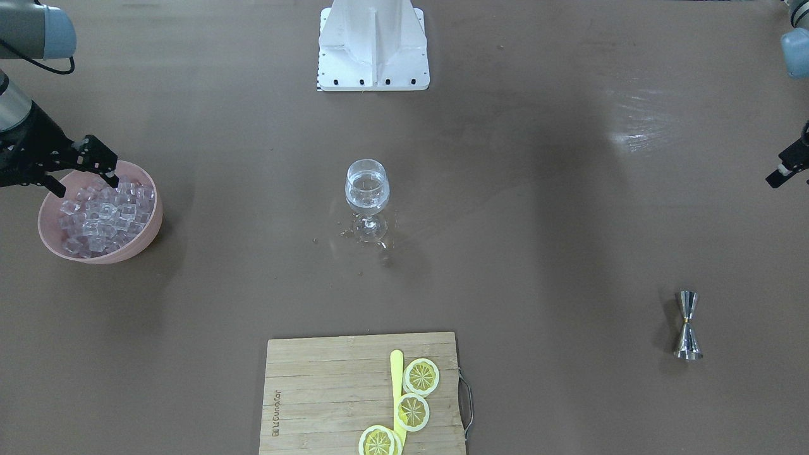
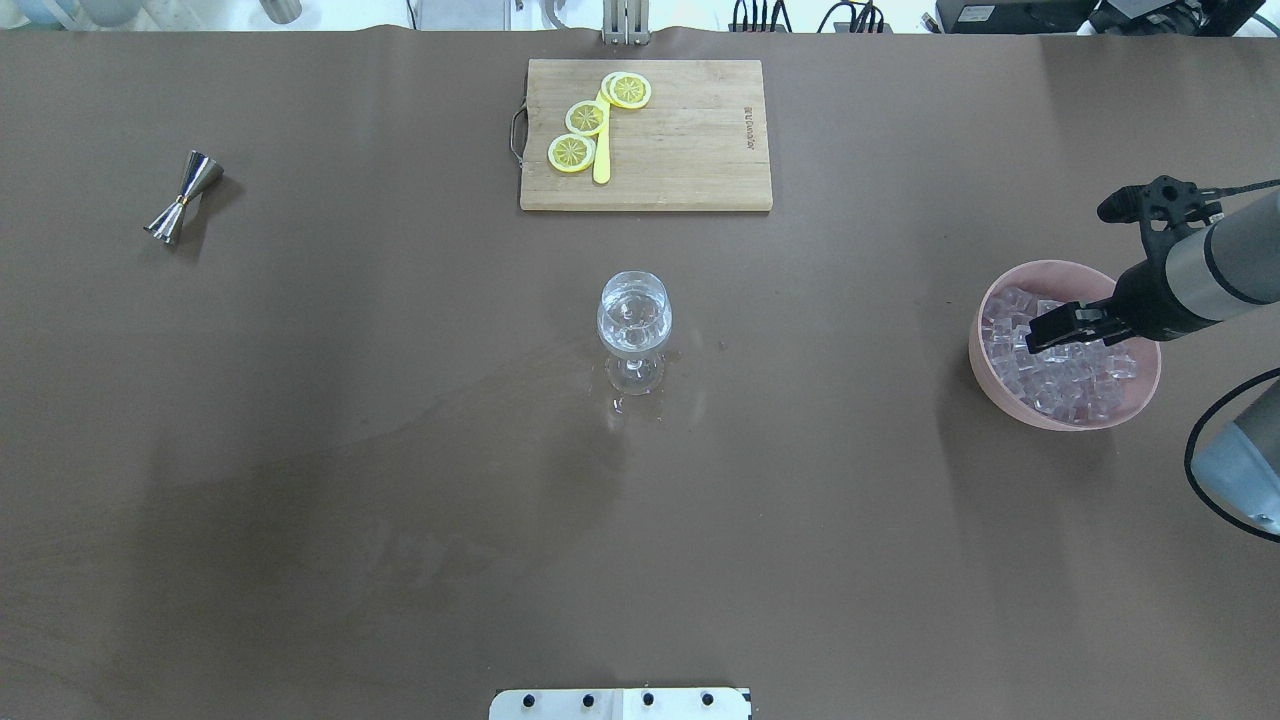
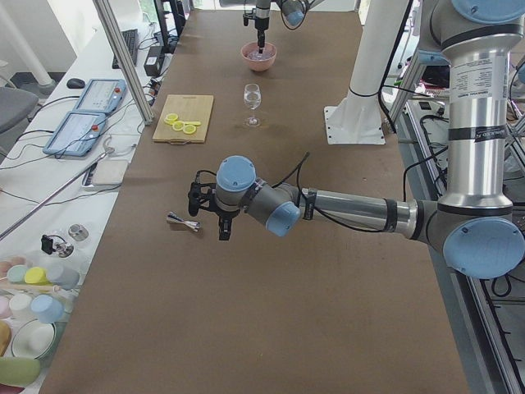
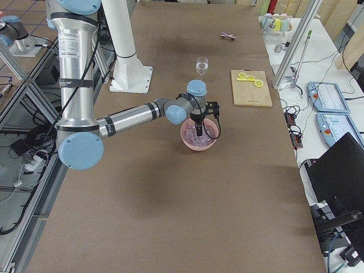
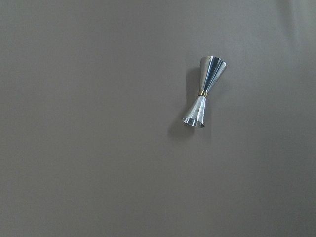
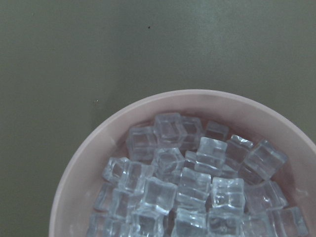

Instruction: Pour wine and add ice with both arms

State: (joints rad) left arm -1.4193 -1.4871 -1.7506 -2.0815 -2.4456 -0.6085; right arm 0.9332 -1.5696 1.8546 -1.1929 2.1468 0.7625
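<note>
Ice cubes (image 6: pixel 187 177) fill the pink bowl (image 1: pixel 145 237) at the counter's right end, directly beneath my right gripper (image 1: pixel 90 188), jaws spread and empty. My left gripper (image 1: pixel 784 170), state unclear, hangs far away.

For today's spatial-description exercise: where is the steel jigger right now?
In the overhead view the jigger sits toward the left end of the table, on the robot's left side, well left of the cutting board and the wine glass.

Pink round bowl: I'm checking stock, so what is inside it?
Many small clear ice cubes lie heaped in the pink round bowl. They cover its bottom, so anything beneath them cannot be seen.
</note>
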